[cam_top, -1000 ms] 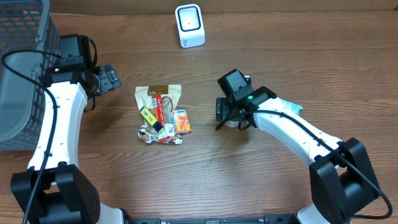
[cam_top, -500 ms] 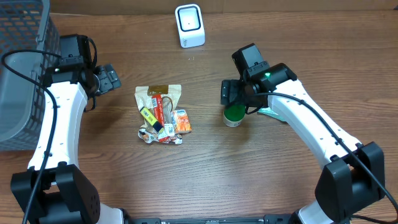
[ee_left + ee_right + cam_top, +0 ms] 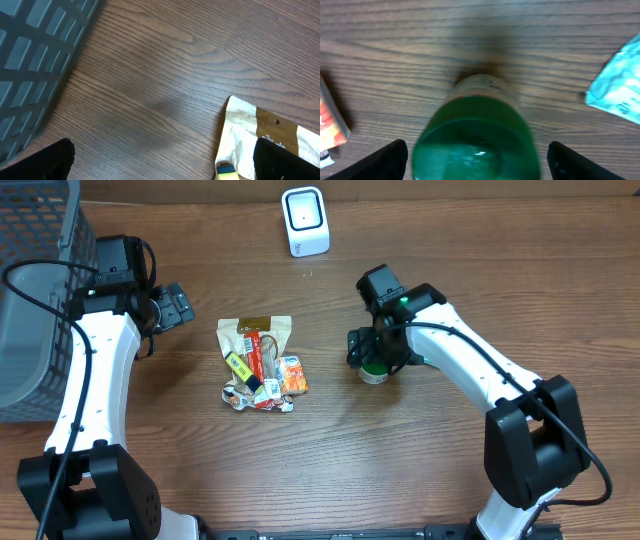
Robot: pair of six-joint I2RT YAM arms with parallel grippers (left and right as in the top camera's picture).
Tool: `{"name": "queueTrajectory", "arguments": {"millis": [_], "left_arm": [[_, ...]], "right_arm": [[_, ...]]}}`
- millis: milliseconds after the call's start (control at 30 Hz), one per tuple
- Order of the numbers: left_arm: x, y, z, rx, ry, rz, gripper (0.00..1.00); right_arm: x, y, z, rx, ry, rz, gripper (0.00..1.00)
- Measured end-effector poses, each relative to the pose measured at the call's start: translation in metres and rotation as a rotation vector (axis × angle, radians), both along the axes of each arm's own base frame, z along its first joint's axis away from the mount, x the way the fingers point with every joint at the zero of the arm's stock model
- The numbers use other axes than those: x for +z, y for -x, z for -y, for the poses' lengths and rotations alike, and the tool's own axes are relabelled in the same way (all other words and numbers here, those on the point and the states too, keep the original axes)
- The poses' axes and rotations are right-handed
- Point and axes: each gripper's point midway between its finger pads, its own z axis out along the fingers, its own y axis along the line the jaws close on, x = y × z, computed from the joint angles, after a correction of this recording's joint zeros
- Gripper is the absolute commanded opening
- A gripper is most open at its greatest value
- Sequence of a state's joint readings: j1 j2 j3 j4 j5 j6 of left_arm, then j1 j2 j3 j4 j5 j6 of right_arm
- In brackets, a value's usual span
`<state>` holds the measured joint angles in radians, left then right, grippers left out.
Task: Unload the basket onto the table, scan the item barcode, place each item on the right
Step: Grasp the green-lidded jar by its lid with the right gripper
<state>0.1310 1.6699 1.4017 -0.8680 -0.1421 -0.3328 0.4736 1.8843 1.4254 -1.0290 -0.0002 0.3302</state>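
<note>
- Right gripper open, empty, poised over the upright green-lidded jar, right of snack pile.
- I'd centre, descend past the lid, close gently, then turn the label toward the far scanner.
- Left gripper open, empty.

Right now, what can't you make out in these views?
- Any barcode on the green-lidded jar: right wrist view shows only its blurred lid; overhead, the right gripper covers part of it and the rest is too small to read.
- Teal packet: cut off by the right wrist view's right edge; overhead, the arm mostly covers it.
- Snack pouch: cropped at the left wrist view's bottom edge; overhead, its print is too small to read.
- Whether the right gripper touches the jar: too blurred.
</note>
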Motion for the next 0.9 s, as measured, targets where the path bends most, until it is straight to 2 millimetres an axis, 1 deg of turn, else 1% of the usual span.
{"name": "queueTrajectory", "arguments": {"millis": [100, 200, 400, 467, 567, 900], "left_arm": [[0.000, 0.000, 0.000, 0.000, 0.000, 0.000, 1.00], [0.000, 0.000, 0.000, 0.000, 0.000, 0.000, 1.00], [0.000, 0.000, 0.000, 0.000, 0.000, 0.000, 1.00], [0.000, 0.000, 0.000, 0.000, 0.000, 0.000, 1.00], [0.000, 0.000, 0.000, 0.000, 0.000, 0.000, 1.00], [0.000, 0.000, 0.000, 0.000, 0.000, 0.000, 1.00]], "right_arm": [[0.000, 0.003, -0.003, 0.016, 0.009, -0.001, 0.90], [-0.006, 0.005, -0.002, 0.020, 0.021, -0.020, 0.90], [-0.031, 0.008, 0.000, 0.023, 0.054, -0.077, 0.90], [-0.035, 0.007, 0.000, 0.023, 0.057, -0.081, 0.90], [-0.038, 0.007, 0.002, 0.021, 0.068, -0.084, 0.89], [-0.038, 0.003, 0.007, 0.021, 0.097, -0.063, 0.90]]}}
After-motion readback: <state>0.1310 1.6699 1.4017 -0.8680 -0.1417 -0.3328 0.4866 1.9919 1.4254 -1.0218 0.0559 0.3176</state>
